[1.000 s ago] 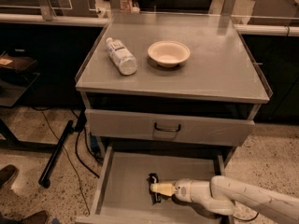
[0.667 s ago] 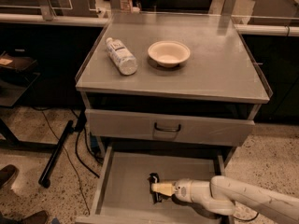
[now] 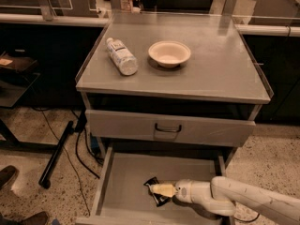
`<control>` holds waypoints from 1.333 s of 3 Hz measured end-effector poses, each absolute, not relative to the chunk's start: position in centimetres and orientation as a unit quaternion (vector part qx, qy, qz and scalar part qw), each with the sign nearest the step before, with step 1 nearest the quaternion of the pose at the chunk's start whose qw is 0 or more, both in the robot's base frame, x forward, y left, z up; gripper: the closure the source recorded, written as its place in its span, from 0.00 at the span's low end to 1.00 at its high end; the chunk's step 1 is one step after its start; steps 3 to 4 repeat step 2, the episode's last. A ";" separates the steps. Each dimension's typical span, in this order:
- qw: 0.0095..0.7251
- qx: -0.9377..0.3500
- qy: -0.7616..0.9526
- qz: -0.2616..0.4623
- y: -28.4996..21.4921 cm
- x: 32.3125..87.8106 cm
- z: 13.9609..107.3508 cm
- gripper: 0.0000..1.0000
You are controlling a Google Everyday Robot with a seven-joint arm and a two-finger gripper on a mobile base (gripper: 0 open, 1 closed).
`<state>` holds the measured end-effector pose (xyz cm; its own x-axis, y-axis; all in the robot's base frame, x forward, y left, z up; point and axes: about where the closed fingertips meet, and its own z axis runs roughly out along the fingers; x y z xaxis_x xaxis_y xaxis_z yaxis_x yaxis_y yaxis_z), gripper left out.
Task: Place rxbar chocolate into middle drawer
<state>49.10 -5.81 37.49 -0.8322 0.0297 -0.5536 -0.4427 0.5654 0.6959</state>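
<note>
So nearest the camera you've got the middle drawer [image 3: 126, 182] pulled open, with its near edge cut off at the bottom of the shot. The white arm [image 3: 243, 203] comes in low from the right, lying almost flat over the drawer's near right part, and the rest of it runs out of frame at the right corner. The gripper [image 3: 162, 190] points left and sits right on top of the rxbar chocolate [image 3: 152, 182]. It's open, not clamped on the bar, though the tip is just a pale blob.

The bar is inside the drawer, roughly mid-floor and a bit to the near side. Its middle is hidden under the gripper, so only the black ends poke out. The long axis seems to run mostly near to far, with the far end skewed a little left.

Past that is a shut drawer front [image 3: 211, 132] with a dark handle [image 3: 168, 128]. On the tabletop [image 3: 220, 64], a clear bottle [image 3: 122, 56] lies on its side left of a pale bowl [image 3: 169, 53].
</note>
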 end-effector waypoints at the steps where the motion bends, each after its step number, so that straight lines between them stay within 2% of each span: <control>1: 0.263 -0.122 0.845 0.450 -5.8 49.1 37.5 0.00; 4: 0.263 -0.122 0.845 0.450 -5.8 49.1 37.5 0.00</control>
